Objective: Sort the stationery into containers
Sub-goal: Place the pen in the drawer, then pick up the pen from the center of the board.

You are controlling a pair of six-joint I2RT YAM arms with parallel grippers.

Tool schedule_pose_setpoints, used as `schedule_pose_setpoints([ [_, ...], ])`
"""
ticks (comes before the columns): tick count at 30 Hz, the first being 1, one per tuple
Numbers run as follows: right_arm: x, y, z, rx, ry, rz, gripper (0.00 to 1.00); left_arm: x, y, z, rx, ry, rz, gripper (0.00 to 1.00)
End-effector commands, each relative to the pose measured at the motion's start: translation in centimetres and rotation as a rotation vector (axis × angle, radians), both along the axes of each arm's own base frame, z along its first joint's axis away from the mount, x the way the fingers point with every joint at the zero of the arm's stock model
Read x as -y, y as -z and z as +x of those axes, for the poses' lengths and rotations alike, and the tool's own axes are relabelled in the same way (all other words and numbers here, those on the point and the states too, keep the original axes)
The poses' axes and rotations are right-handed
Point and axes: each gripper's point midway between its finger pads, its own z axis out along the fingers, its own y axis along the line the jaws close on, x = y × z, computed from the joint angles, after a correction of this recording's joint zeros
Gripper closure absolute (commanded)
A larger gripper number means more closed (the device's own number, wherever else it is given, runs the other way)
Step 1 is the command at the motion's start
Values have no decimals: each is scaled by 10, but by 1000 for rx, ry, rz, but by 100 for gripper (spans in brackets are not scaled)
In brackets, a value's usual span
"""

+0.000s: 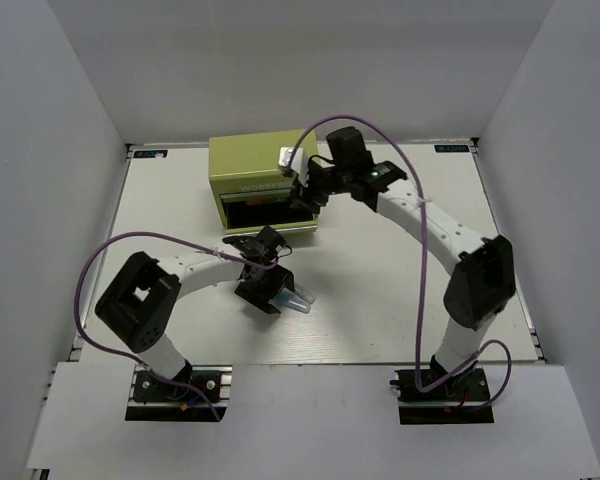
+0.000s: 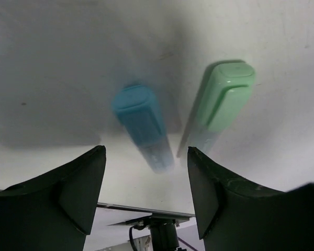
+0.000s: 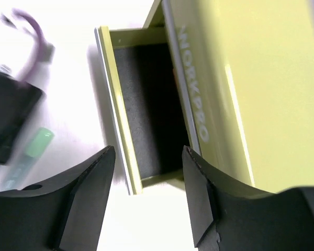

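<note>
A light blue marker (image 2: 141, 123) and a green-capped marker (image 2: 222, 102) lie side by side on the white table. My left gripper (image 2: 146, 178) hovers over them, open, with the blue marker's end lined up between the fingers and nothing gripped. From above, the left gripper (image 1: 272, 290) shows the blue marker (image 1: 302, 299) poking out at its right. The olive-green chest (image 1: 250, 165) has its bottom drawer (image 3: 141, 115) pulled out, dark-lined, with no stationery showing in it. My right gripper (image 3: 149, 172) hangs open above the drawer's end, holding nothing. In the right wrist view the green marker (image 3: 35, 147) lies left of the drawer.
White walls enclose the table (image 1: 380, 300) on three sides. The chest stands at the back centre. The right arm (image 1: 430, 220) arches from the front right to the chest's front right corner. Purple cables loop over both arms.
</note>
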Motion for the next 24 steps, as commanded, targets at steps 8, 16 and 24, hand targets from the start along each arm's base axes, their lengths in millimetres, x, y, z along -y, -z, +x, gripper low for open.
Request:
schedule_pose_setpoints([
  [8, 53, -20, -35, -71, 83, 139, 40, 3, 13, -3, -73, -22, 114, 35],
  [16, 78, -10, -44, -130, 147, 175, 40, -10, 21, -20, -126, -4, 194, 47],
  [24, 94, 14, -58, -180, 159, 149, 38, -12, 5, -11, -23, 51, 195, 73],
])
